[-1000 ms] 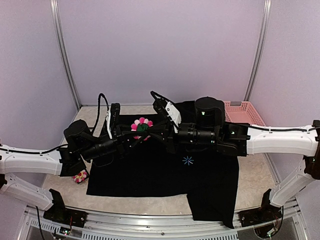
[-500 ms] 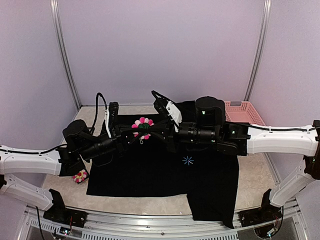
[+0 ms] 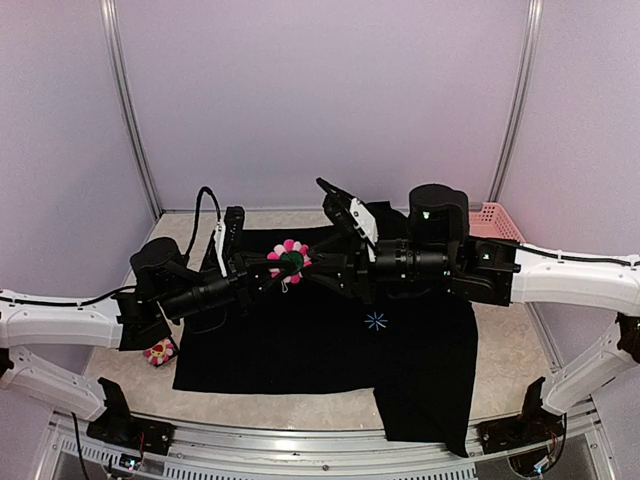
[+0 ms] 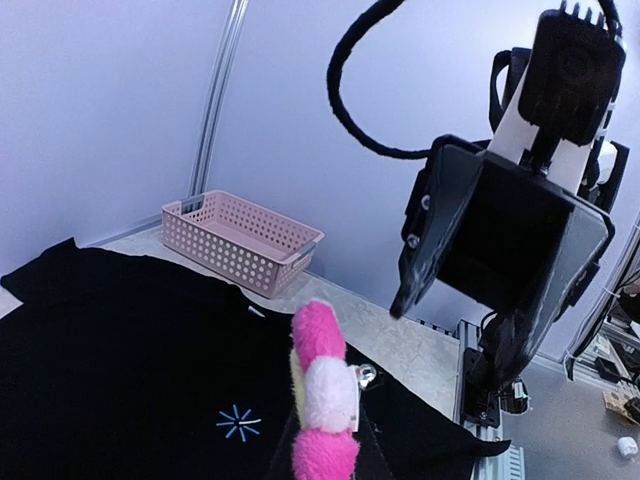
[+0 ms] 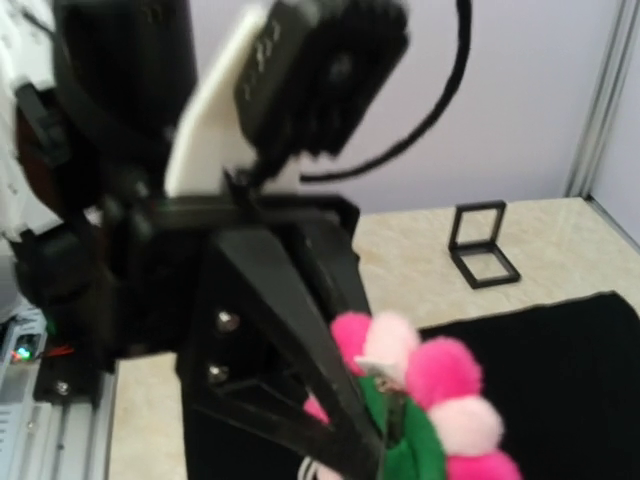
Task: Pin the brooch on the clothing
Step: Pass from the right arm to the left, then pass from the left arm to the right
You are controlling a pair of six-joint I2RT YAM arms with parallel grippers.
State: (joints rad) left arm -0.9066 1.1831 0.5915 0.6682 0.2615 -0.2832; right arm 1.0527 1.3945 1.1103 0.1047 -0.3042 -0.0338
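The brooch (image 3: 290,258) is held off the cloth, above the middle of the black T-shirt (image 3: 300,350), which lies flat on the table (image 3: 510,360). The left wrist view shows its petals edge-on. The right wrist view shows its green back turned to that camera. The left gripper (image 3: 278,270) is clamped on the brooch from 8 o'clock. The right gripper (image 3: 320,272) meets it from 4 o'clock, tip just beside the flower. Its jaws are parted. A small silver part (image 4: 366,375) shows beside the petals. It may be the pin fitting, but it is too small to confirm. Judgement: the step in hand is getting the pin open and presented to the fabric, with the pinning itself not yet done. Keep the left grip firm on the plush rim and leave the back exposed to the right fingers. Work the fitting with small moves, since plush yields and may twist in the clamp. Lower both arms together so the cloth is not dragged into folds. The light-blue starburst mark (image 3: 376,320) lies at 4 o'clock from the brooch, well apart. A second flower (image 3: 160,351) sits on the table at 8 o'clock, beside the left arm, so do not confuse the two. The pink basket (image 3: 490,213) stands at 3 o'clock, beyond the shirt.
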